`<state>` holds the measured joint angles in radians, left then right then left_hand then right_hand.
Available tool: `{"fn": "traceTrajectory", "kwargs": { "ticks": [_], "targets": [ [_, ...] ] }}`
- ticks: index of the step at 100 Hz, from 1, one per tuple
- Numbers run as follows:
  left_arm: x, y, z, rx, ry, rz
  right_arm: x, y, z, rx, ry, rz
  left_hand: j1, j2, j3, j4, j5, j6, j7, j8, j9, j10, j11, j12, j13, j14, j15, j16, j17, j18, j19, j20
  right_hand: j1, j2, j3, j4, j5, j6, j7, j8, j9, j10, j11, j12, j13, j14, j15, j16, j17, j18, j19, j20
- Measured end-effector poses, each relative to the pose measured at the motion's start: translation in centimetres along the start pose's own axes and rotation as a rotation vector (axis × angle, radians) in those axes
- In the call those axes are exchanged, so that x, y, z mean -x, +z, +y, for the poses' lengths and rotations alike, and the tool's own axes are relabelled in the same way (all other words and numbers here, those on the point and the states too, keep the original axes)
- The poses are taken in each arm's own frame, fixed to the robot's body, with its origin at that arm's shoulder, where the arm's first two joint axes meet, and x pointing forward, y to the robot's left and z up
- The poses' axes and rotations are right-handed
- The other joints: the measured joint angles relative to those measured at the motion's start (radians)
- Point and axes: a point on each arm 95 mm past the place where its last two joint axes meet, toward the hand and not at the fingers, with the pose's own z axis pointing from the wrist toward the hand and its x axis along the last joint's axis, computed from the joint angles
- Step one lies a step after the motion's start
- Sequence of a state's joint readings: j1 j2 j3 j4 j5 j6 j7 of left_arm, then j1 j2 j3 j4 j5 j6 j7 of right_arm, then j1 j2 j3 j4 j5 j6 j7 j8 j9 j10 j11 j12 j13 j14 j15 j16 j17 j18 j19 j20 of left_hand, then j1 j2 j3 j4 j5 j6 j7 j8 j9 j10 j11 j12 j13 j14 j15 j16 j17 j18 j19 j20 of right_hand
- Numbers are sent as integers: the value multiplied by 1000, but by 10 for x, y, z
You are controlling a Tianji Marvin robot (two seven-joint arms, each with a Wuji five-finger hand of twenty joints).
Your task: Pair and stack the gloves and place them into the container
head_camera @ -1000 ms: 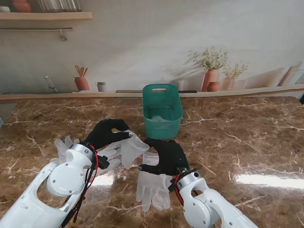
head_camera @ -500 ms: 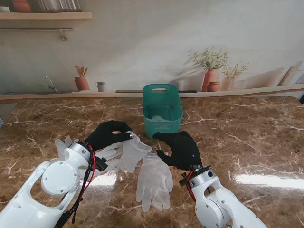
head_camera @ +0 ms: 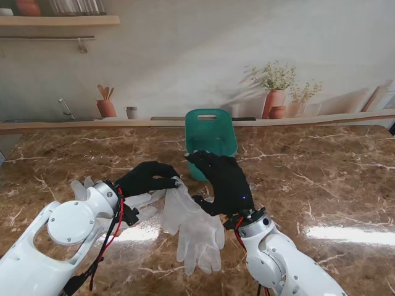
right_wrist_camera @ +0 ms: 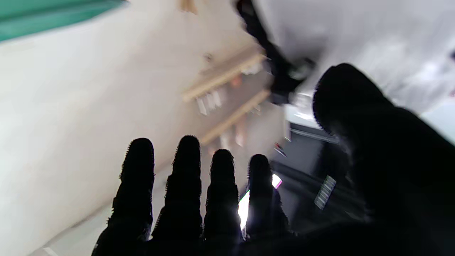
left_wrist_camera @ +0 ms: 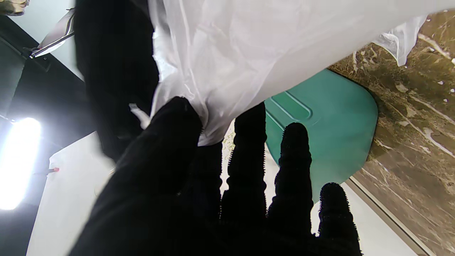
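From the stand: left hand [head_camera: 147, 179] pinched on the cuff of a translucent white glove [head_camera: 179, 206], thumb and forefinger closed on its upper edge, the sheet hanging down from the fingertips onto a second glove [head_camera: 200, 243] lying flat on the marble table [head_camera: 333, 185], fingers pointing toward the near edge. More white glove material [head_camera: 83, 188] seen behind the left wrist, toward the left edge. Right hand [head_camera: 223, 182] raised off the table, palm turned sideways, fingers spread and holding nothing, standing between the flat glove and the green container [head_camera: 213, 132], partly hiding the container's front wall. Container toward the far edge, about mid-width; contents hidden now.

Against a second earlier: right hand then hovering over the lying glove's cuff, since lifted higher, fingertips toward the container. Held glove carried slightly right, now overlapping the flat one. Flat glove itself unmoved.

From the left wrist: thumb [left_wrist_camera: 167, 142] pressed against the white film [left_wrist_camera: 241, 53], cuff gathered between thumb and the neighbouring finger; other three fingers extended and clear of it. Green container [left_wrist_camera: 334, 121] beyond the fingertips, marble beside it.

From the right wrist: blurred; four fingers [right_wrist_camera: 185, 185] straight and slightly apart, thumb [right_wrist_camera: 355, 106] off to one side, nothing between them. Sliver of green container [right_wrist_camera: 42, 17] at one corner, wall and shelves beyond.
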<state>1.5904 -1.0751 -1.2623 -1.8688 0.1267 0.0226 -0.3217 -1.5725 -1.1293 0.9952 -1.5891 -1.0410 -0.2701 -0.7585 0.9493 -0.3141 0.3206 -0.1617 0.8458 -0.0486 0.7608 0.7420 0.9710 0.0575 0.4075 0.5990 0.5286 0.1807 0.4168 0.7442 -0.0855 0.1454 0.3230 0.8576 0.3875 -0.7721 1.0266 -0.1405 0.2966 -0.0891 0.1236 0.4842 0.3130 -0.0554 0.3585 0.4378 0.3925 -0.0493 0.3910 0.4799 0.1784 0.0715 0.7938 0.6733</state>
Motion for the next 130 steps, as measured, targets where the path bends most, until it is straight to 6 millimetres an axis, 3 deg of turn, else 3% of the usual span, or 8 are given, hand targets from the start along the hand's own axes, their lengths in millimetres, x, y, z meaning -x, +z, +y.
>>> {"fn": "traceTrajectory", "kwargs": {
  "ticks": [30, 51, 62, 76, 93, 101, 114, 130],
  "targets": [
    [0, 10, 3, 26, -48, -17, -6, -2, -2, -24, 57, 234, 1, 12, 0, 11, 0, 16, 0, 1, 0, 13, 22, -10, -1, 9, 0, 0, 0, 0, 0, 2, 181, -90, 124, 0, 251, -337, 240, 228, -47, -16, 32, -55, -149, -29, 6, -78, -57, -36, -63, -1],
    [-5, 9, 7, 78, -58, -9, -6, -1, -2, -39, -12, 258, 1, 12, 0, 12, 0, 17, 3, 1, 0, 16, 24, -10, -5, 9, 0, 0, 0, 0, 0, 2, 204, -25, 153, -1, 458, -352, 343, 138, -43, -32, 33, -79, -162, -31, 10, -91, -57, -37, -64, -1],
    [-9, 8, 8, 95, -58, 2, -5, 2, -2, -39, -16, 264, 1, 12, -6, 12, 0, 17, 10, 1, 0, 17, 25, -10, -5, 9, 0, 0, 0, 0, 0, 2, 85, 76, 23, -114, 550, -425, 675, -48, 11, -68, 31, -82, -162, -63, 26, -92, -57, -54, -64, -1],
    [-10, 8, 8, 94, -58, 15, -4, 4, -1, -37, -12, 275, 13, 12, -57, 32, -4, 12, 10, -48, -26, 15, 25, -18, -6, 10, 0, 0, 0, 0, 0, 7, 27, 124, 14, -115, 579, -415, 688, 33, 68, -84, 31, -83, -160, -83, 47, -92, -57, -66, -62, -1],
    [-8, 8, 9, 80, -53, 36, -3, 4, 5, -17, 9, 254, 21, 32, -152, 55, -113, 3, -227, -337, -167, 12, -52, -123, -42, 11, -44, -50, 0, 1, 0, 11, 27, 134, 15, -115, 591, -365, 665, 143, 202, -87, 63, -45, -144, -93, 75, -88, -43, -72, -44, -1],
    [-5, 7, 7, 45, -38, 31, -3, 2, 8, 0, 16, 235, -111, 32, -6, 57, -164, 28, -347, -389, -233, 12, -71, -160, -88, 15, -78, -74, 0, 7, 1, 11, 26, 134, 17, -115, 601, -350, 662, 158, 267, -88, 84, -20, -93, -96, 105, -69, -22, -72, -17, 11],
    [0, -1, 0, -98, 23, -8, -2, -1, 15, 46, -24, 164, -159, 33, 5, 62, -191, 49, -307, -344, -260, 12, -80, -164, -105, 15, -83, -76, 2, 52, 73, 11, 22, 134, 17, -116, 622, -315, 667, 178, 423, -88, 104, 30, 49, -89, 119, -62, 29, -71, 42, 26],
    [2, -14, -2, -173, 102, -16, 0, -4, 26, 80, -120, 58, -158, 73, -306, 87, -25, 49, -158, -249, -155, 23, -51, -148, -33, 33, -63, -55, 15, 101, 222, -32, 43, 134, 17, -116, 642, -227, 738, 176, 631, -78, 104, 90, 256, -36, 118, -39, 146, -35, 135, 50]
  ]
}}
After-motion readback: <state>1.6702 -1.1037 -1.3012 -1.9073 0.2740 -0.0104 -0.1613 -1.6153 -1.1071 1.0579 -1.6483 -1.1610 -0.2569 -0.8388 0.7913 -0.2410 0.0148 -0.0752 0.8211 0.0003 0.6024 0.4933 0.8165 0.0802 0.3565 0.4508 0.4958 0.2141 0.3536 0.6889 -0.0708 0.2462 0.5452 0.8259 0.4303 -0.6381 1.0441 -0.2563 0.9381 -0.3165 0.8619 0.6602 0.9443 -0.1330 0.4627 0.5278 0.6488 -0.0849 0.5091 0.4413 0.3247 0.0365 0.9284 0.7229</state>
